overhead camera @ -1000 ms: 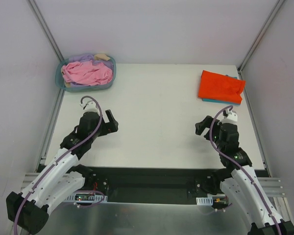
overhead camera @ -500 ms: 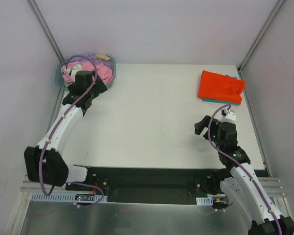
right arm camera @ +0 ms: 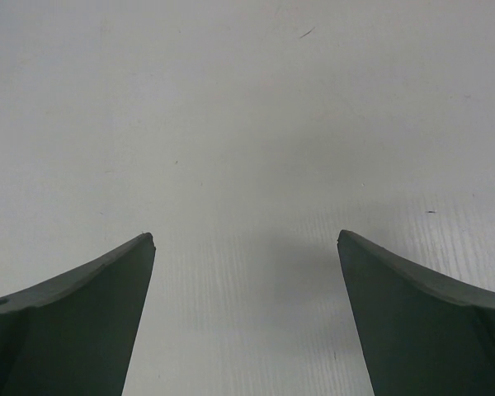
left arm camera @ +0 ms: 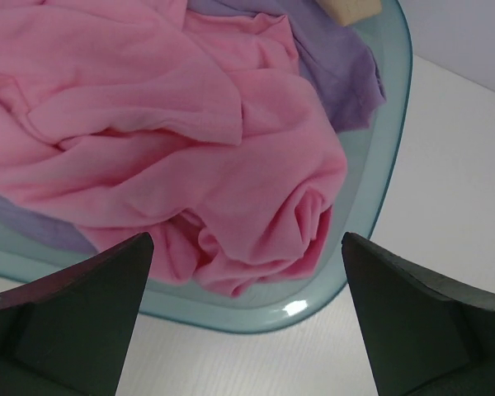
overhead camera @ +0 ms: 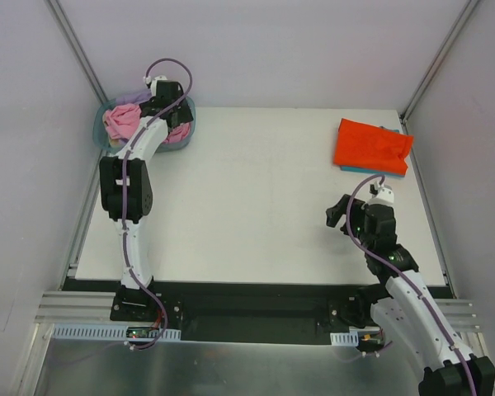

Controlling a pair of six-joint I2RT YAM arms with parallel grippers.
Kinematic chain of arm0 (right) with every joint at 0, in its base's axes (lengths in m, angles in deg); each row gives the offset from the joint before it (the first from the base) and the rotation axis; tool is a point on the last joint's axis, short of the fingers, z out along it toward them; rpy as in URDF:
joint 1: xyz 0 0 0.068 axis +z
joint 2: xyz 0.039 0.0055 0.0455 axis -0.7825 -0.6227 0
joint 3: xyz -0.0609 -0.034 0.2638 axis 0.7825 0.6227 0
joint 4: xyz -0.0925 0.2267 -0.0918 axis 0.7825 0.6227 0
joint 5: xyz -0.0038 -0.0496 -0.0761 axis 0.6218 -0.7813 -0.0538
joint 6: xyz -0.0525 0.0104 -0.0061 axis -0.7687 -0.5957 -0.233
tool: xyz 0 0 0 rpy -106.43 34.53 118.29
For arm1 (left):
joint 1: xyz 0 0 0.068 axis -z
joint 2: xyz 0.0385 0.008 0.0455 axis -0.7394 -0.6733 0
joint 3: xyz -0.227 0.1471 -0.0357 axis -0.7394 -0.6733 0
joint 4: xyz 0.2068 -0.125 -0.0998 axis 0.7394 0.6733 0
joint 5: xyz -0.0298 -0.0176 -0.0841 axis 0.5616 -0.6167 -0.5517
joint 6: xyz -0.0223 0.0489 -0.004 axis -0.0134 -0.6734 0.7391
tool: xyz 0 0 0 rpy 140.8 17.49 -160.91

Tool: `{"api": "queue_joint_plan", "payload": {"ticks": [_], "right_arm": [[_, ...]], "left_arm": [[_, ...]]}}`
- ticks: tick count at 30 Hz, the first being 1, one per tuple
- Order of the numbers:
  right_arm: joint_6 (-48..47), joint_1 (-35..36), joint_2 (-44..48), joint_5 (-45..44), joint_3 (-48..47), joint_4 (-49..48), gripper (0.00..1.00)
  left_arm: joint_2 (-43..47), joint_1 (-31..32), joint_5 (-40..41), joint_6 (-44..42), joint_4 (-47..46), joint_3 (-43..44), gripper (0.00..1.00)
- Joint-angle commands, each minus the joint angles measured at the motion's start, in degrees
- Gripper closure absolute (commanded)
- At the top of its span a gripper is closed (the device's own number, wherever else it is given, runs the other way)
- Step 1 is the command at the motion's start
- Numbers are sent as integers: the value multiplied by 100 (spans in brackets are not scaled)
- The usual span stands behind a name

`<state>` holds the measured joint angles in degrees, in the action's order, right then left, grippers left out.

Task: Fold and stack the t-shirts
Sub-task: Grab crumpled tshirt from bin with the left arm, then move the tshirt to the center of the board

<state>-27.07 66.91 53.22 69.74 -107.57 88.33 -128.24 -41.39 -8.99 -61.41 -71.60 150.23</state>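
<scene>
Pink t-shirt [left arm camera: 190, 148]: soft cotton, crumpled in loose rolls and folds, unfolded, lying in the round teal plastic basket [left arm camera: 379, 190] at the table's far-left corner. Under it and beside it is a purple garment [left arm camera: 338, 74], also rumpled, and a tan item [left arm camera: 351, 8] shows at the basket's far edge. The basket rim is smooth, glossy and see-through.

Orange-red t-shirt [overhead camera: 371, 144]: folded into a flat rough rectangle at far right of the table [overhead camera: 256, 198]. It sits on top of the teal-blue t-shirt [overhead camera: 378, 172], of which only a thin edge shows.

L arm [overhead camera: 128, 206] is stretched far fwd from its base, upper link near upright, wrist bent over the basket. L gripper [left arm camera: 246, 243] hangs just above the pink shirt's near bunch w/ jaws spread wide and nothing btwn them. Fingers aren't touching the cloth.

R arm [overhead camera: 396, 280] is bent, staying near its base. R gripper [right arm camera: 246, 239] is low over bare matte white tabletop, jaws wide apart, holding nothing. It is well apart from the orange-red/teal stack, which lies farther back on the table.
</scene>
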Motion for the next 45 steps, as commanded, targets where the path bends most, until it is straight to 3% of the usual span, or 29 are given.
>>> {"api": "queue_joint_plan", "payload": {"ticks": [1, 4, 8, 9, 11, 12, 13, 21, 28, 35, 38, 42, 45], "right_arm": [[-59, 31, -162, -35, -68, -284, 3], [-41, 31, -267, -79, -86, -275, 3], [-59, 31, -434, -219, -200, -118, 3], [-59, 31, -469, -281, -235, -30, 3], [-50, 31, -487, -352, -235, -12, 3], [-50, 31, -496, -352, -235, -20, 3], [-41, 31, -487, -343, -244, -12, 3], [3, 31, -426, -457, -341, 243, 3], [117, 31, -110, -677, -376, 568, 3], [187, 31, 172, -730, -384, 735, 3], [223, 31, 189, -765, -428, 840, 3], [258, 31, 277, -817, -428, 893, 3], [258, 31, 286, -914, -437, 946, 3]], "left_arm": [[-600, -40, 274, -390, 198, 948, 3], [-987, -57, 380, -373, 198, 1335, 20], [-1383, -57, 90, -575, 242, 1722, 34], [-1375, -57, 134, -558, 259, 1757, 49], [-1235, -57, 186, -470, 364, 1731, 65], [-1138, -57, 169, -435, 374, 1653, 93], [-1033, -48, 152, -452, 374, 1609, 100], [716, 171, 555, -969, 374, 1309, 100], [2157, 1164, 1619, -2156, 181, 1458, 100], [3685, 2350, 821, -2421, 128, 1328, 100], [4222, 2720, -4, -2210, 32, 890, 100], [4523, 3010, -1155, -1842, -4, 387, 100], [4567, 3265, -1395, -1683, -13, -113, 100]]}}
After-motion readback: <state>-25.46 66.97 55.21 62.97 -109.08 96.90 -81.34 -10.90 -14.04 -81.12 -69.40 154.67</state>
